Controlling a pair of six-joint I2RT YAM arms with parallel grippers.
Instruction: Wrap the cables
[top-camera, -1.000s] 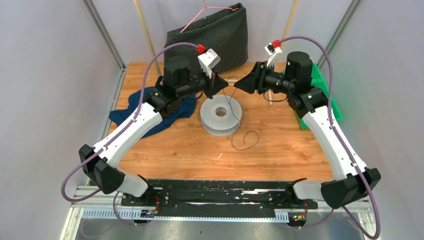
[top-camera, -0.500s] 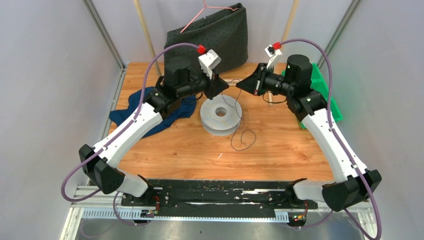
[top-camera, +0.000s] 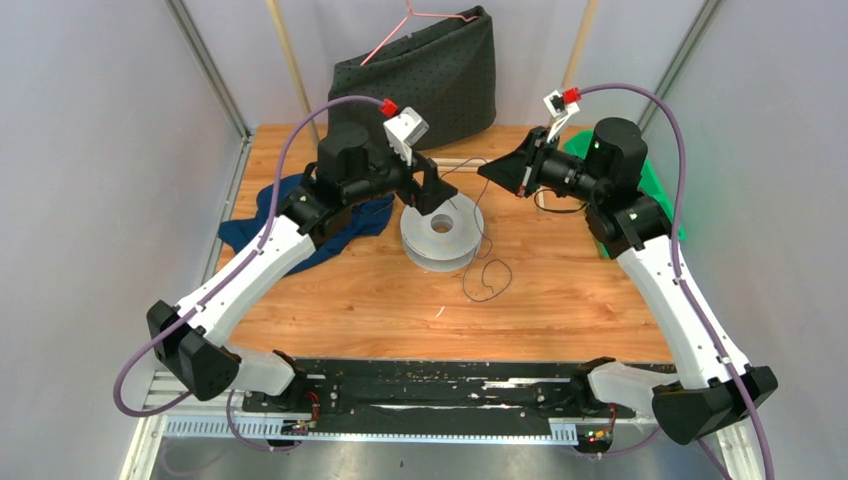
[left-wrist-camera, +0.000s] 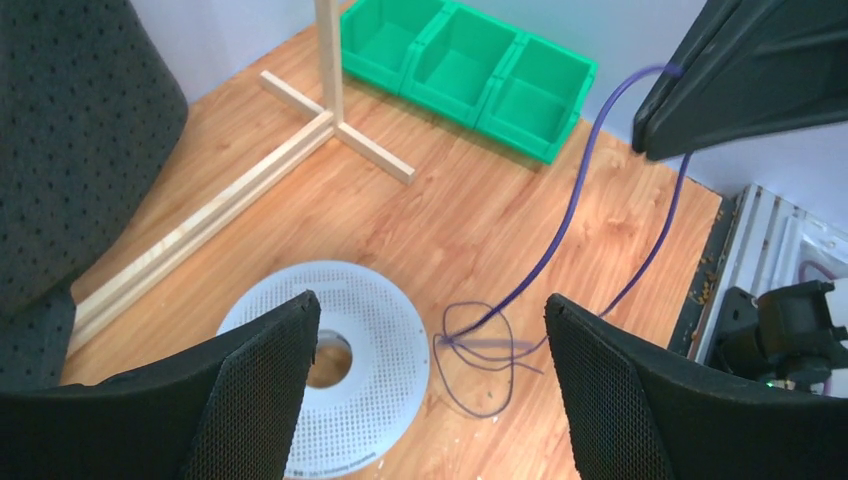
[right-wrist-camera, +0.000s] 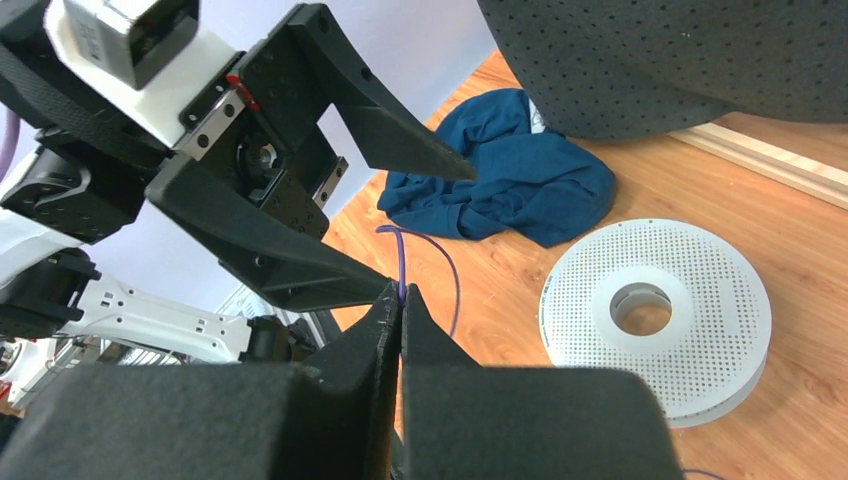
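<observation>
The right end effector (right-wrist-camera: 400, 300) is pinched shut on the cable (right-wrist-camera: 401, 262). This thin, light, limp strand rises from loose loops in the middle of the table (top-camera: 380, 310), just right of the spool (top-camera: 442, 235). The left end effector (left-wrist-camera: 430, 305) hangs wide open over the spool. The cable probably tangles and slips easily, so a taut hold near the spool suits best.

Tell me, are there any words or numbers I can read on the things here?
No text here can be read.
Spool: a tiny printed line near its lower rim in the left wrist view, too small and blurred to read.
</observation>
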